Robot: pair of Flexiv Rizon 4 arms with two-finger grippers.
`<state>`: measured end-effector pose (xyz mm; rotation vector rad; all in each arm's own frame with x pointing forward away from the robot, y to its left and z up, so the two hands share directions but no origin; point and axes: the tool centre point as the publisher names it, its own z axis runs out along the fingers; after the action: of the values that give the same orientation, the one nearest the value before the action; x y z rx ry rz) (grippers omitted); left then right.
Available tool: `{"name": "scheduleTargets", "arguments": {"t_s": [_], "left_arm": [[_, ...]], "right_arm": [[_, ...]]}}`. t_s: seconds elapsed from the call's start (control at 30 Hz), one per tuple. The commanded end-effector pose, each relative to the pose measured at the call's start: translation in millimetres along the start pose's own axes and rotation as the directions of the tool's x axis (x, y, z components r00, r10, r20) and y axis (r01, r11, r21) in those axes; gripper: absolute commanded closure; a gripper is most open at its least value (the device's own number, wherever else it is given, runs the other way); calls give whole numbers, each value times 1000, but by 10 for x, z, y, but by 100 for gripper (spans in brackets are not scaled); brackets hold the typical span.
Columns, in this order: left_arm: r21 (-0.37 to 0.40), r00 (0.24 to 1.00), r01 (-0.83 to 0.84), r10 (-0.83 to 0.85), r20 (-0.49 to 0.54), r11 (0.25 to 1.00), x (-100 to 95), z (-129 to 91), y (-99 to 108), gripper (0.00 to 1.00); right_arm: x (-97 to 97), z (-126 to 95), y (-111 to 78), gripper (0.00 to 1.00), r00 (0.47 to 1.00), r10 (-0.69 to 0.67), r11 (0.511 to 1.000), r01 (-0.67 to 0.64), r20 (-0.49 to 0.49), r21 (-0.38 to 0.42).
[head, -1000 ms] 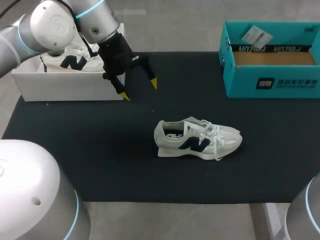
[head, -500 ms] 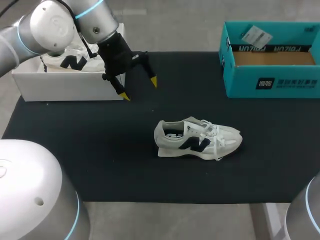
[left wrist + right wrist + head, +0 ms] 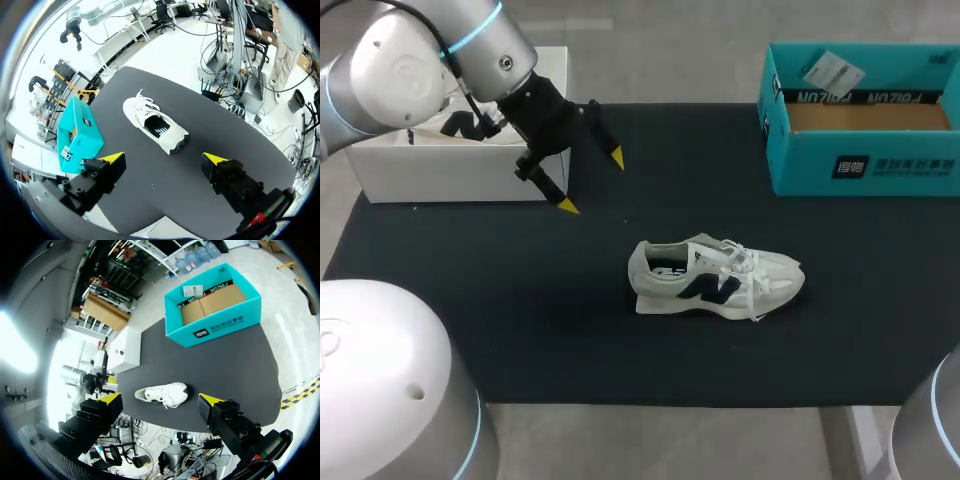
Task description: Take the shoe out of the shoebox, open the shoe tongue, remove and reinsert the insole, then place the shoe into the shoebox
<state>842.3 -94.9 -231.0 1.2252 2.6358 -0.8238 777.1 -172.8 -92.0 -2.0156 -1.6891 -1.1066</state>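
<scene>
Black mat (image 3: 520, 320): shoe (image 3: 718, 278) stands on its sole mid-table, well apart from my left gripper (image 3: 591, 181), which hangs wide open, empty. Judged light, soft-sided; best held at the heel collar.

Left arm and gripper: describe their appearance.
The left arm is silver-grey with rounded joints, a glowing blue ring and a thin black cable. The left gripper is black, with two blocky fingers ending in pointed yellow tips.
</scene>
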Motion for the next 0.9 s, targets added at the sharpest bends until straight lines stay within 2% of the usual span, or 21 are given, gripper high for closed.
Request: {"name": "scheduleTargets", "arguments": {"t_s": [0.03,0.33,0.4,0.47,0.5,0.53,0.57,0.8,0.9], "left_arm": [[-31,837,542,-535,118,840,67,-7,-66,0],[-31,837,542,-535,118,840,67,-7,-66,0],[105,746,658,-664,39,746,143,107,-32,0],[213,729,668,-685,7,713,221,201,-14,0],[230,719,674,-695,9,702,256,262,11,0],[271,748,641,-664,-11,718,299,298,2,0],[283,720,669,-694,-14,688,321,341,21,0],[320,761,610,-649,21,725,401,612,103,0],[212,780,610,-626,10,763,376,679,77,0]], "right_arm": [[3,5,2,0,1000,2,1000,-2,2,0],[3,5,2,0,1000,2,1000,-2,2,0],[3,5,2,0,1000,2,1000,-2,2,0],[3,5,2,0,1000,2,1000,-2,2,0],[3,5,2,0,1000,2,1000,-2,2,0],[3,5,2,0,1000,2,1000,-2,2,0],[3,5,2,0,1000,2,1000,-2,2,0],[3,5,2,0,1000,2,1000,-2,2,0],[3,5,2,0,1000,2,1000,-2,2,0]]}}
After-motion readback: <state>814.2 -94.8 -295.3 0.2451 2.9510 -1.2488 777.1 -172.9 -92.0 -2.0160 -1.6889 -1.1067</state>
